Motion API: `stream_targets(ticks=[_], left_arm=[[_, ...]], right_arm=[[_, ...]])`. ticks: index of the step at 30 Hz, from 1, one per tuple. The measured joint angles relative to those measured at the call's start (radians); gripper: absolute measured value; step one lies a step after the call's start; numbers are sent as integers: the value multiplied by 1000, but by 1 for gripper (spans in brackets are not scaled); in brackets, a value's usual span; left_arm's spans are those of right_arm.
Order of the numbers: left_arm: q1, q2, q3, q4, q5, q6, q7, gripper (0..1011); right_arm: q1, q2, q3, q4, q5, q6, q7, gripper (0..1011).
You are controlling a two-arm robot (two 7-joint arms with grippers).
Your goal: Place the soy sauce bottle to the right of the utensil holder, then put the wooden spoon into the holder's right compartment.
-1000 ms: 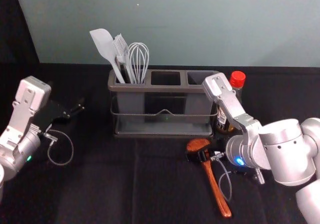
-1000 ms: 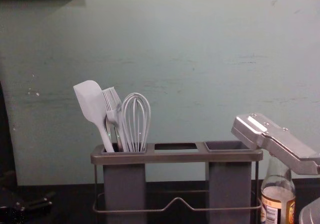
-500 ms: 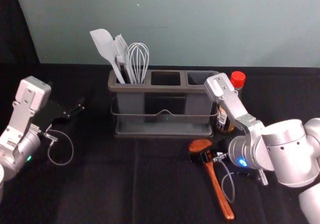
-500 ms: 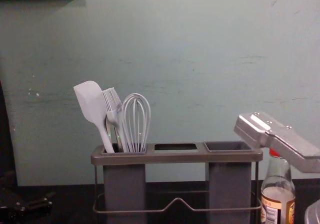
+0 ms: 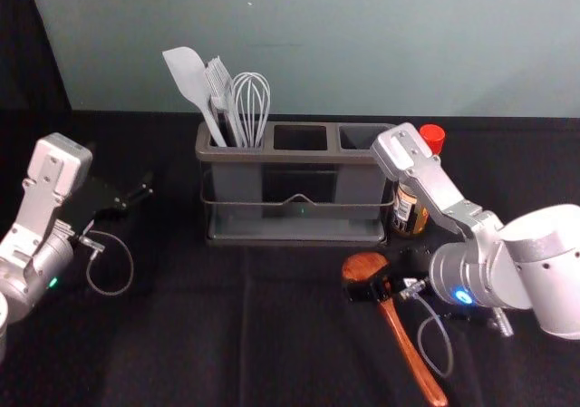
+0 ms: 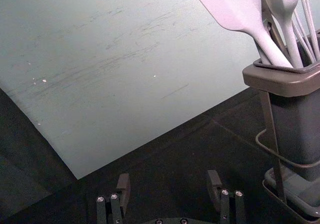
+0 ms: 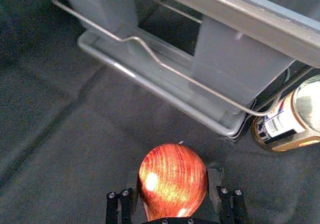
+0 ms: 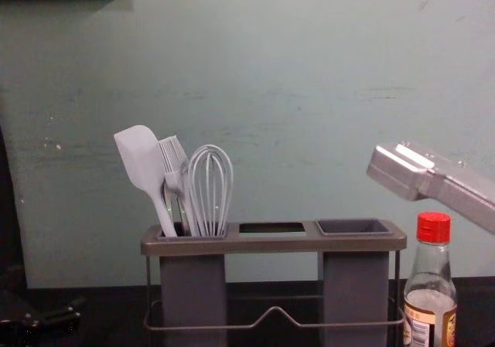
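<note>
My right gripper (image 5: 370,287) is in front of the holder's right part, shut on the wooden spoon (image 5: 408,348) just below its head, the handle slanting toward the front right. In the right wrist view the spoon's round head (image 7: 172,176) sits between the fingers of the right gripper (image 7: 173,184). The soy sauce bottle (image 8: 431,316), red-capped, stands upright at the right of the utensil holder (image 5: 294,159). The holder's right compartment (image 8: 353,226) has nothing sticking out. My left gripper (image 5: 136,198) idles at the left; the left wrist view has this gripper (image 6: 168,184) open.
A white spatula (image 5: 188,79), a brush (image 5: 220,90) and a whisk (image 5: 251,103) stand in the holder's left compartment. A wall (image 5: 362,44) rises behind the dark table (image 5: 181,334). My right forearm reaches in beside the bottle, partly covering it in the head view.
My right arm has risen in the chest view and shifted somewhat right, uncovering the bottle's red cap. The spoon has moved with the gripper, its handle swinging right. The left arm stays still.
</note>
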Motion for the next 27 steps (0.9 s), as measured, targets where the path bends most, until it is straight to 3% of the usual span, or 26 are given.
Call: stream_targets(ticks=[6, 10, 14, 27], left_arm=[[0, 0, 0, 0, 0, 0, 0, 1005], [0, 0, 0, 0, 0, 0, 0, 1005], [0, 0, 0, 0, 0, 0, 0, 1005], [0, 0, 0, 0, 0, 0, 0, 1005]], right_arm=[[-18, 69, 2, -88, 1, 19, 56, 840], [-27, 94, 10, -124, -3, 17, 71, 840], [-53, 111, 36, -165, -11, -20, 77, 839], [-187, 82, 144, -261, -37, -311, 39, 840]])
